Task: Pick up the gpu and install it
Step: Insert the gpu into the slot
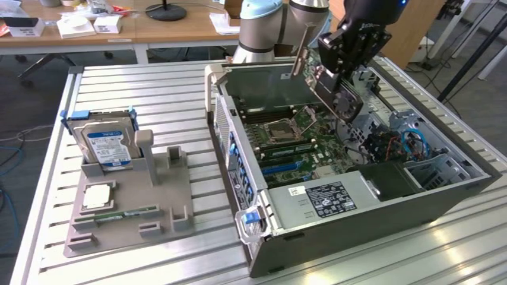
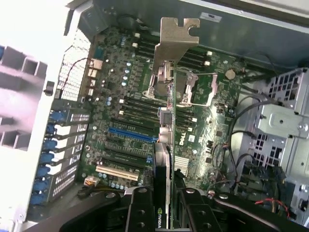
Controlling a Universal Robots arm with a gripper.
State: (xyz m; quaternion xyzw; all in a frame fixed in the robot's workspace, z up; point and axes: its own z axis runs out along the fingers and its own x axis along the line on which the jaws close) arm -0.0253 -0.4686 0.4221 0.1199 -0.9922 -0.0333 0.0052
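Observation:
My gripper (image 1: 342,65) hangs over the open computer case (image 1: 443,196), shut on the gpu (image 1: 336,95). The gpu is a thin card held on edge and tilted, with its metal bracket (image 1: 301,56) toward the case's back wall. In the wrist view the gpu (image 2: 166,125) shows edge-on between my black fingers (image 2: 140,208), its silver bracket (image 2: 178,34) at the far end. It hovers above the green motherboard (image 2: 120,101), turned crosswise to the blue slot (image 2: 133,131), with a gap between card and board.
A grey fixture (image 1: 135,202) at the exterior view's left holds a silver hard drive with a blue label (image 1: 107,145), a processor chip (image 1: 97,196) and a green memory stick (image 1: 127,214). The power supply (image 1: 325,199) and drive cage (image 1: 431,169) crowd the case's near end.

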